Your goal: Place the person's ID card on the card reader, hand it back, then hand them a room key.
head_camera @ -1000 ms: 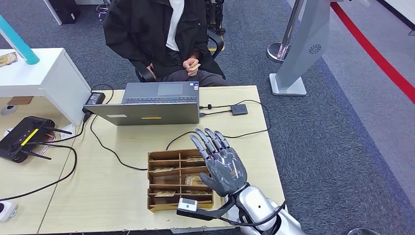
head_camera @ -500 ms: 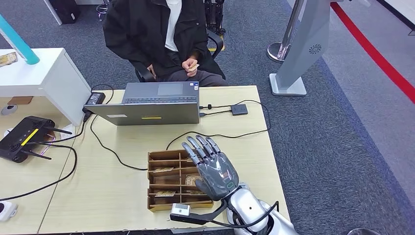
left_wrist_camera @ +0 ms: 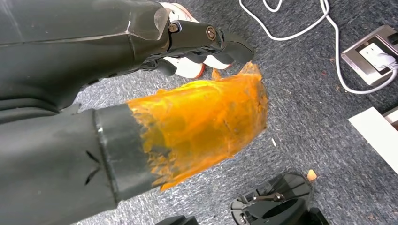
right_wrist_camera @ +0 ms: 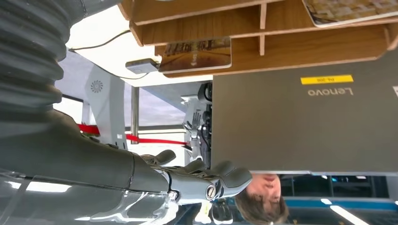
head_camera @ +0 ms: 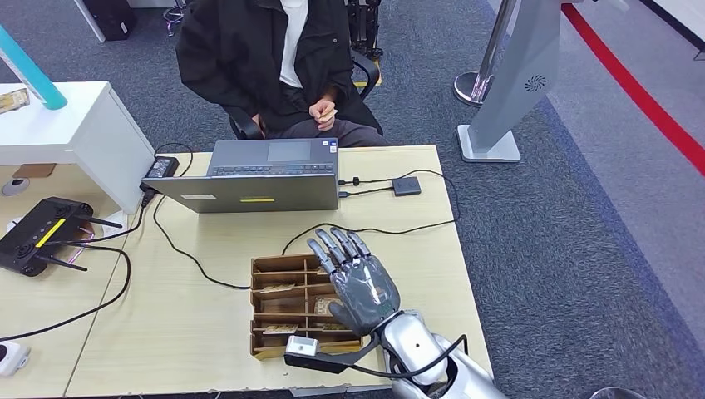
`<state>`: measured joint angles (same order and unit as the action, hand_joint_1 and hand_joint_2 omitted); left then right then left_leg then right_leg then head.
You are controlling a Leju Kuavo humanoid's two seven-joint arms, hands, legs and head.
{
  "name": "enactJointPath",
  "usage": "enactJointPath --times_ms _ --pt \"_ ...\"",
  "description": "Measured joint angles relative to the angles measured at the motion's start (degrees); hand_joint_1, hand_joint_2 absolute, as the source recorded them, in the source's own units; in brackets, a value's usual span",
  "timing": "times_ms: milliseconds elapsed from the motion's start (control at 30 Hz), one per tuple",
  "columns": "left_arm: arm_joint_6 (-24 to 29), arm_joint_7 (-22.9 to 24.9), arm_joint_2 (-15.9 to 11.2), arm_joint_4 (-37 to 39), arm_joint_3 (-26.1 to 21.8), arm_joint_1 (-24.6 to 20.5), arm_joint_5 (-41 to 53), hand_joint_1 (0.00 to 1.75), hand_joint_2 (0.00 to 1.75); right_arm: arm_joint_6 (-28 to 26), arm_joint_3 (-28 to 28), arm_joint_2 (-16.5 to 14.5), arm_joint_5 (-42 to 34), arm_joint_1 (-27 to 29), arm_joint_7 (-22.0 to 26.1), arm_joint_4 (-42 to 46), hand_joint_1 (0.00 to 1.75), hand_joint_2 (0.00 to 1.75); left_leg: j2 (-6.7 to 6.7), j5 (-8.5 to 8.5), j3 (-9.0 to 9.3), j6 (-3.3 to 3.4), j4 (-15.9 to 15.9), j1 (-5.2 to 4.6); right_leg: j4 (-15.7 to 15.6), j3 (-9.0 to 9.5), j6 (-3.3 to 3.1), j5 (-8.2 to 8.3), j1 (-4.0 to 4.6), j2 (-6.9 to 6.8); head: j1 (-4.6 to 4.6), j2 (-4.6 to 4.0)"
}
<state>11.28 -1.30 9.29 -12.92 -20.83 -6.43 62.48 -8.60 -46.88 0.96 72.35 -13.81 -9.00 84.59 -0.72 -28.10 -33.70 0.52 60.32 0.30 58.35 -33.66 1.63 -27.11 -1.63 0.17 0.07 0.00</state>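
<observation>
We see a pale wooden desk running across the head view, with a person in a dark jacket seated at its far edge. A grey laptop stands open near that edge, its lid facing us and its keyboard toward the person. To the right of the laptop a small dark card reader lies flat on the desk, joined to the laptop by a cable.

Nearer us sits a wooden tray divided into compartments, several holding room key cards standing tilted. Our right hand hovers above the tray's right side, palm down, its fingers stretched out and spread apart, holding nothing. In the right wrist view the same fingers lie extended with the laptop lid behind them.

The person's hand rests at their lap and pinches a small pale card, probably the ID card, though it is too small to be sure.

Our left hand hangs over the carpet with its dark fingers extended, holding nothing.
</observation>
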Motion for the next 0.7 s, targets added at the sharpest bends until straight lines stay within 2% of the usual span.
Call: enactJointPath --times_ms 500,700 --pt "-0.23 0.18 0.02 -0.01 0.84 -0.02 0.19 0.0 0.0 0.61 0.24 -0.99 -1.09 -0.95 -0.55 -2.67 0.0 1.75 0.0 0.0 0.0 0.0 0.0 0.0 0.0 0.0 0.0 0.0 0.0 0.0 -0.01 0.0" --pt "-0.32 0.19 0.02 -0.02 0.85 -0.03 0.19 0.0 0.0 0.79 0.35 -1.03 -1.2 -1.03 -0.59 -2.74 0.05 1.75 0.0 0.0 0.0 0.0 0.0 0.0 0.0 0.0 0.0 0.0 0.0 0.0 0.0 0.0"
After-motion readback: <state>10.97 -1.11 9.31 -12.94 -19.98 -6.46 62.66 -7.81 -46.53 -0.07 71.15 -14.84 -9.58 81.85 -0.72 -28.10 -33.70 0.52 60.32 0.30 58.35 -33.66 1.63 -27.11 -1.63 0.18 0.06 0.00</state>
